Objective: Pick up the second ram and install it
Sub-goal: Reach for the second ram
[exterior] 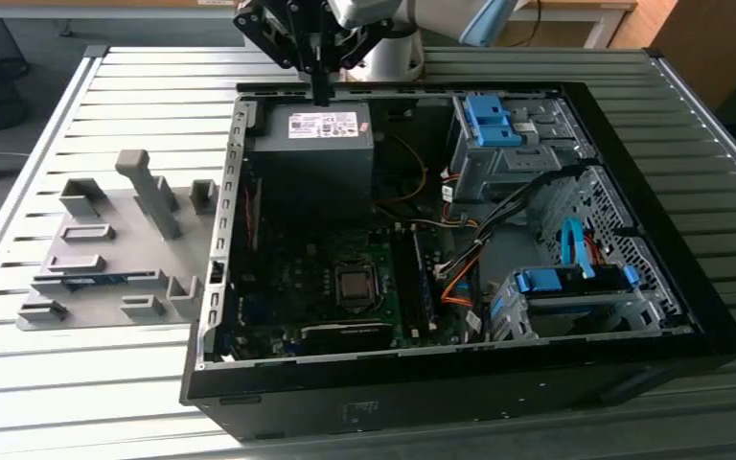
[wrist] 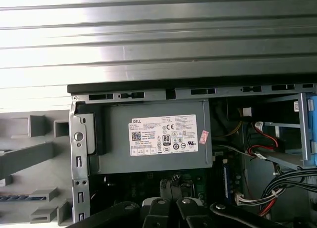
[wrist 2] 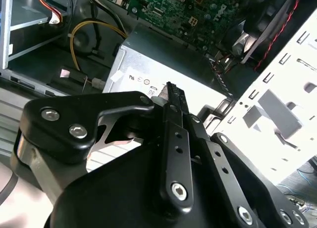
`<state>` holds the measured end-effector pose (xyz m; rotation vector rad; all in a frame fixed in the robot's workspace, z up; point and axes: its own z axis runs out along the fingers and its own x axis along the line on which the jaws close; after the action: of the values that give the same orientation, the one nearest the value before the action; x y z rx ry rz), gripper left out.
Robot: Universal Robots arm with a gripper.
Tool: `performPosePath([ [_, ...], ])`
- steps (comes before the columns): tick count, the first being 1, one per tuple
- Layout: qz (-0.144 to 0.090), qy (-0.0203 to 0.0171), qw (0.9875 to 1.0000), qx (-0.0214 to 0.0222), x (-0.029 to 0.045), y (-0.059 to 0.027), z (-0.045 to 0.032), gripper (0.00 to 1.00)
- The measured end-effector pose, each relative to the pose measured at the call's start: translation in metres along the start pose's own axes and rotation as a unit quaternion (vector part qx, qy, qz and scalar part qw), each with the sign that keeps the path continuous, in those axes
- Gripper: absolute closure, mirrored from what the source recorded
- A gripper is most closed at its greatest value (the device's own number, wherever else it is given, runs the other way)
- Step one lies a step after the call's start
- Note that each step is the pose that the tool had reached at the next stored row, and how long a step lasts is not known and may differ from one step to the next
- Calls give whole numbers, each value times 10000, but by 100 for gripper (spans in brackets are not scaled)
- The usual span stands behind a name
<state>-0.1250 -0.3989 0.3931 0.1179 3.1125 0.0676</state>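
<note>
The second ram (exterior: 93, 280) is a thin blue-green stick lying flat in a slot of the grey holder block (exterior: 150, 192), at the exterior view's left, outside the computer case. One end of the ram (wrist: 15, 198) also shows in the first wrist view. My gripper (exterior: 321, 94) hangs over the far edge of the open case (exterior: 675, 287), above the grey power supply (exterior: 317, 144), well away from the ram. Its black fingers (wrist 2: 171, 97) are shut together with nothing between them.
The open case holds the motherboard (exterior: 342, 287) with its memory slots (exterior: 413, 278), bundles of cables (exterior: 471, 259) and blue drive-bay clips (exterior: 490, 120). The labelled power supply (wrist: 153, 136) lies under the wrist. The case and holder stand on a slatted metal table (exterior: 150, 77).
</note>
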Motion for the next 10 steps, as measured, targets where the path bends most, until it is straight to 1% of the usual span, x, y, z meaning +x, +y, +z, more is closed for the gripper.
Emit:
performPosePath([
  [5, 0, 0, 10000, 0, 44, -4, 0, 89],
  [10, 0, 0, 10000, 0, 113, -9, 0, 89],
])
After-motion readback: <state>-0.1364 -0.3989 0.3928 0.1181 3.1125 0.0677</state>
